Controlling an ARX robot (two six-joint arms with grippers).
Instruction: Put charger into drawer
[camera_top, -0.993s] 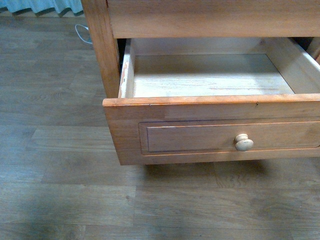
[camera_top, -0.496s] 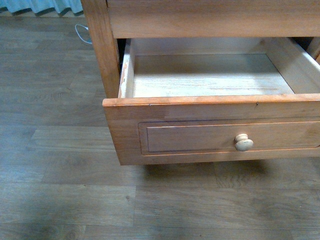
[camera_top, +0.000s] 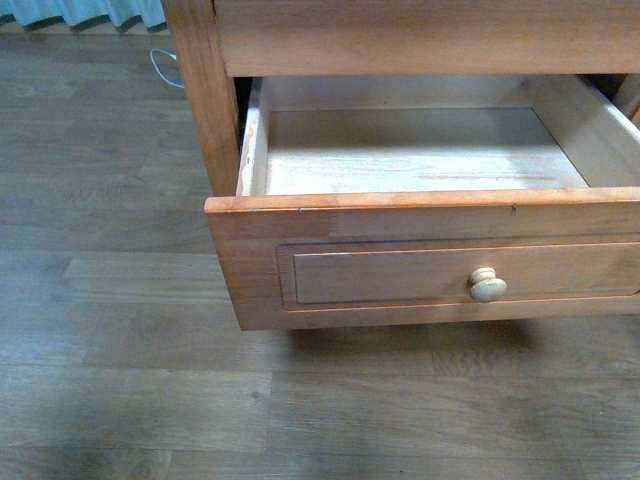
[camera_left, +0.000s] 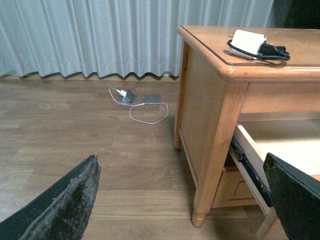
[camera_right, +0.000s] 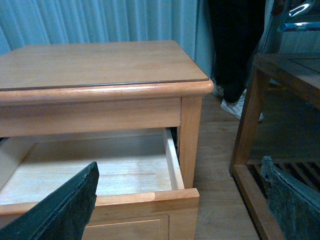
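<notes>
Your small white-grey plug-block charger (camera_left: 248, 41), with its coiled black cable, lies on the reddish-brown wooden worktop (camera_left: 205, 42) near the front edge. Just below is the pulled-out reddish-brown drawer (camera_top: 400, 215) with the pale round knob (camera_top: 488, 285). The charger looks light, stiff and smooth, so pinch the block across its flat sides, because the soft cable could trail and catch the rim. Both arms' jaws stand spread, holding nothing. The worktop's lip overhangs the drawer's rear, and a dark wooden side table (camera_right: 280, 70) stands near.
</notes>
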